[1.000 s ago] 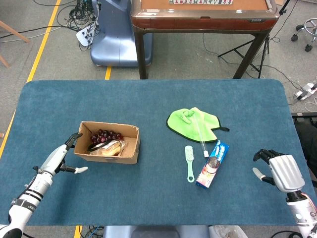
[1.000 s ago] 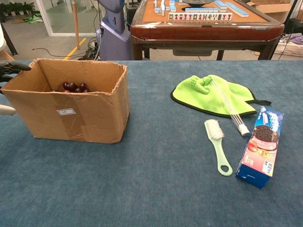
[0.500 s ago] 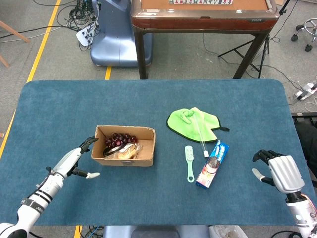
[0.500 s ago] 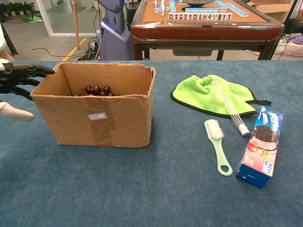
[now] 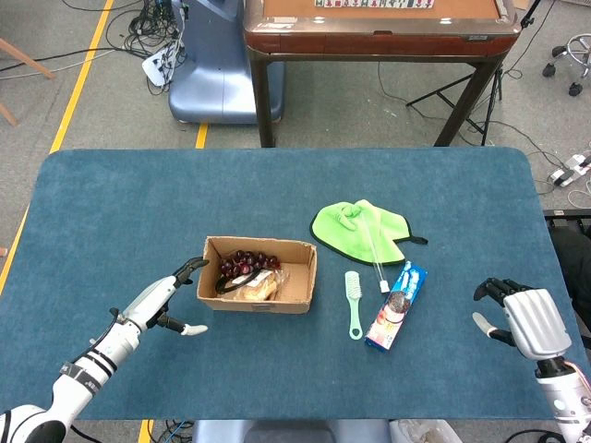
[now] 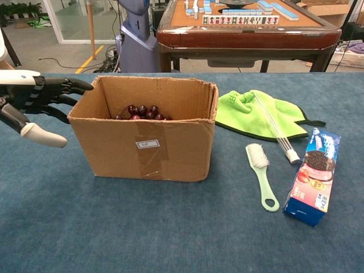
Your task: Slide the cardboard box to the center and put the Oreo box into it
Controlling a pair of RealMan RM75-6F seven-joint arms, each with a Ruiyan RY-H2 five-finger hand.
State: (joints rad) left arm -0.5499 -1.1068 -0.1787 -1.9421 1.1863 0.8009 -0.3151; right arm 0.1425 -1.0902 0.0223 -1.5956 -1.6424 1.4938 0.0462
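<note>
The open cardboard box sits left of the table's middle, with dark grapes and a wrapped bun inside. My left hand has only its fingertips against the box's left wall, fingers spread and touching it, holding nothing. The blue Oreo box lies flat on the table to the right of the box. My right hand hovers near the table's right edge, fingers apart and empty; the chest view does not show it.
A pale green brush lies between the cardboard box and the Oreo box. Behind them a green cloth carries a thin white-tipped stick. A wooden mahjong table stands beyond the blue table.
My left hand has pushed the cardboard box to the right, toward the table's middle, over both earlier frames. The right hand and Oreo box have stayed in place.
</note>
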